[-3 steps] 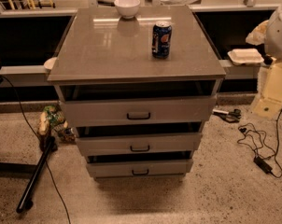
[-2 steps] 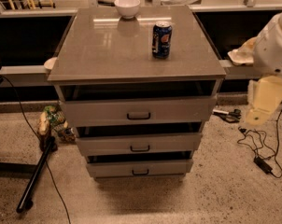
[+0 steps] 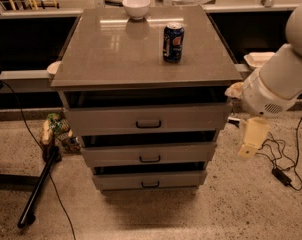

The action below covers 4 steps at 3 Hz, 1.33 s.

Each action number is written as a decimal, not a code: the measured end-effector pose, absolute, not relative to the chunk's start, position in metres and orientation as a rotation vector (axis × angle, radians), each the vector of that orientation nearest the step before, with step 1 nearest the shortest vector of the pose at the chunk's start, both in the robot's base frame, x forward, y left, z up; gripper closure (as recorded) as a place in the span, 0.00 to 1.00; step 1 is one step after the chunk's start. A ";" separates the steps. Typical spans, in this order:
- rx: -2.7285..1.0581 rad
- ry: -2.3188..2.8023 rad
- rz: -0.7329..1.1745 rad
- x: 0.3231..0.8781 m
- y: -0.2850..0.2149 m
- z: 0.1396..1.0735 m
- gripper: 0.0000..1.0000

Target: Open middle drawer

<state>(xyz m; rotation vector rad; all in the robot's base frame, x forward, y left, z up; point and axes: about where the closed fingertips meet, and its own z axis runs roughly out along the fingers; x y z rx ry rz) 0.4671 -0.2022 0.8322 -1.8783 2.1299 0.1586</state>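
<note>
The claw (image 3: 253, 140) hangs low by the right side of the desk (image 3: 116, 54). Whether it is open or shut cannot be told. The top drawer lies at its 9 o'clock, and the drawer's handle (image 3: 150, 159) runs from 9 to 3.

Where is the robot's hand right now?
In the camera view the gripper hangs at the picture's right, just off the cabinet, about level with the top drawer and away from its handle.
</note>
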 end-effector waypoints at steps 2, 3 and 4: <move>-1.896 2.094 0.378 0.469 -0.185 0.740 0.00; -1.896 2.094 0.379 0.469 -0.185 0.740 0.00; -1.922 2.055 0.431 0.474 -0.183 0.719 0.00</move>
